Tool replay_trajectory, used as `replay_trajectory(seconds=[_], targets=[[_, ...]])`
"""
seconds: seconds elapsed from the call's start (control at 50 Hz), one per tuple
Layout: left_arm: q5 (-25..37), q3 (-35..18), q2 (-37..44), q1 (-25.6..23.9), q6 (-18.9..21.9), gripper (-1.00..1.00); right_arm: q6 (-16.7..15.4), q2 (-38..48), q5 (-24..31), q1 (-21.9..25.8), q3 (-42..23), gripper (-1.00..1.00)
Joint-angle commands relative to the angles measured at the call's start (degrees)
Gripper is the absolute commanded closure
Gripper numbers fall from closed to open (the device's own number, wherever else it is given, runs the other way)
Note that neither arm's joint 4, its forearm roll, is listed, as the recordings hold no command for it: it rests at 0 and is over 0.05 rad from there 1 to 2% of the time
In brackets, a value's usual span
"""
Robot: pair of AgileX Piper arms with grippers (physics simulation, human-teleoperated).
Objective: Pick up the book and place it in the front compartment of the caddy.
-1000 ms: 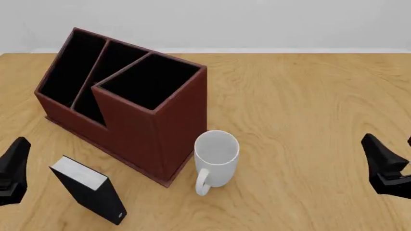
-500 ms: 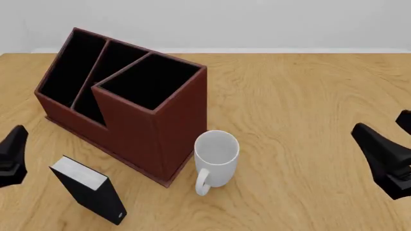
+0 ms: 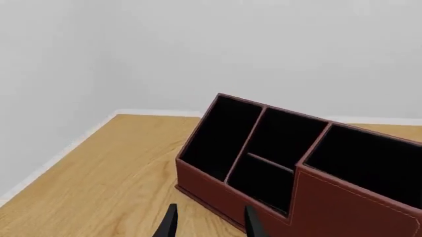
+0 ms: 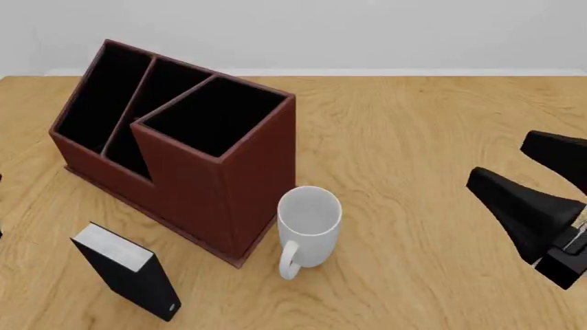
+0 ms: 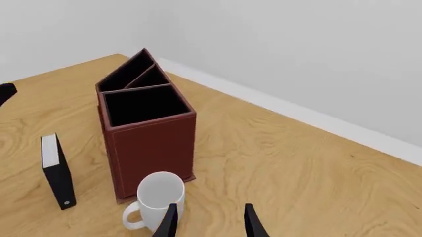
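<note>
Book (image 4: 126,270) stands upright at table's near-left, just in front of the caddy (image 4: 183,148), long axis vertical, far across from right gripper (image 4: 532,185), whose fingers are spread and empty; left gripper (image 3: 207,222), also open, likely nearer.

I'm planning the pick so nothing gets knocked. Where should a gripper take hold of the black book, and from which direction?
Grip the book near its top, fingers across the two black covers, coming down from above. It stands upright on the table with the pale page block facing up, so the covers offer flat, parallel faces. It stands apart from the caddy and the mug, leaving room, probably, for fingers on both sides.
</note>
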Motion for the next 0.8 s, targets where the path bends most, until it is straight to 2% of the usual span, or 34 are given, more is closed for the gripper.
replay_trajectory(seconds=[0.02,0.28,0.8], targets=[[7.0,-5.2,-4.6,3.4,-0.1,-1.0,-0.6,4.7,-1.0,5.9,-2.1,-1.0],[11.4,-9.7,-7.1,7.3,-0.1,-1.0,0.5,12.1,-4.7,11.0,-2.9,-1.0],[11.8,-11.5,-5.9,10.4,-1.2,-1.0,-0.5,25.3,-3.4,22.5,-13.6,-1.0]])
